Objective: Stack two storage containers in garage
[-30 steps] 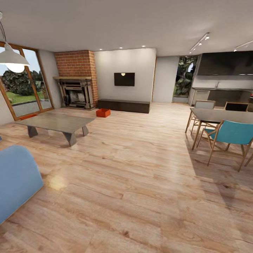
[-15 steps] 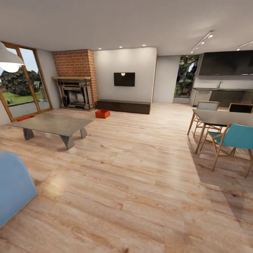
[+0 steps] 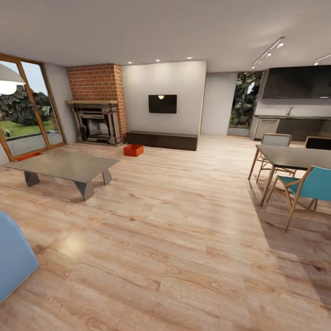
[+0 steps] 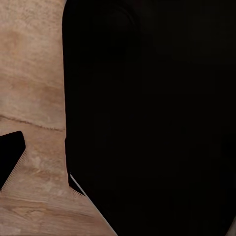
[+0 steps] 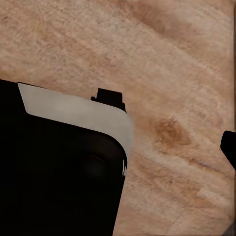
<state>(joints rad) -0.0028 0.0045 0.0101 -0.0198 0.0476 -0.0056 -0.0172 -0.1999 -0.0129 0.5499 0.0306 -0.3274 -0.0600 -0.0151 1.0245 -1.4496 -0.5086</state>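
I am in the living room, on light wood planks (image 3: 174, 220). One orange-red storage container (image 3: 133, 150) sits on the floor far ahead, in front of the left end of the dark low bench. The second orange-red container (image 3: 28, 156) is partly hidden behind the coffee table, by the glass doors. In the left wrist view, a black finger (image 4: 11, 158) hangs over the planks beside my dark body. In the right wrist view, a black finger (image 5: 229, 147) at the frame edge is also over bare planks. Neither view shows how the jaws stand.
A low grey coffee table (image 3: 64, 166) stands at left, and a blue sofa corner (image 3: 11, 257) is at near left. A dining table (image 3: 294, 156) with a teal chair (image 3: 309, 184) is at right. A dark low bench (image 3: 162, 139) lines the far wall. Open floor runs between them.
The whole head view has shifted: the camera has moved forward and turned slightly, so the sofa and the chairs slide outward. The containers stay where they were.
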